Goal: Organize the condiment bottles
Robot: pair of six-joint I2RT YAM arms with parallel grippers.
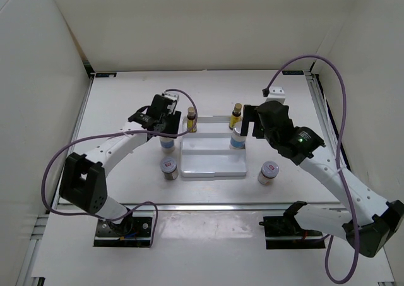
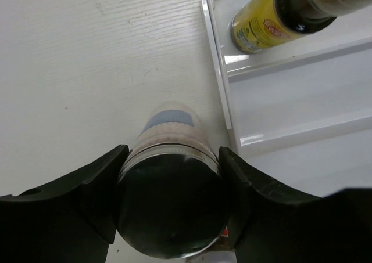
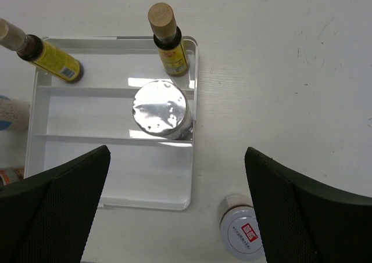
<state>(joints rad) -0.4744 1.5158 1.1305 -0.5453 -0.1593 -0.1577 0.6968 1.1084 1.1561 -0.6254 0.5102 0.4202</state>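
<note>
Far left, on the desk just beside the left edge of the white stepped tray [image 1: 211, 163]: left blue-label bottle [image 1: 166, 144], standing upright. Clamped at its silver lid by the left gripper [image 2: 173, 155], with one black finger [image 2: 99, 193] against each side and the jaws narrowed to the width of the lid.

More toward the front edge of the desk, near the front-left corner of the tray: left red-label bottle [image 1: 168, 167], upright and free.

On the back step of the tray, at the left corner: left amber bottle [image 1: 191, 119]. At the right corner of the same step: right amber bottle [image 1: 236, 115].

On the middle step, against the right edge of the tray: right blue-label bottle [image 1: 238, 137], upright, just in front of the right amber bottle.

Above the right part of the tray: right gripper [image 3: 177, 152], jaws spread wide, holding nothing.

On the desk, off the front-right corner of the tray: right red-label bottle [image 1: 268, 172], upright, apart from the tray.
</note>
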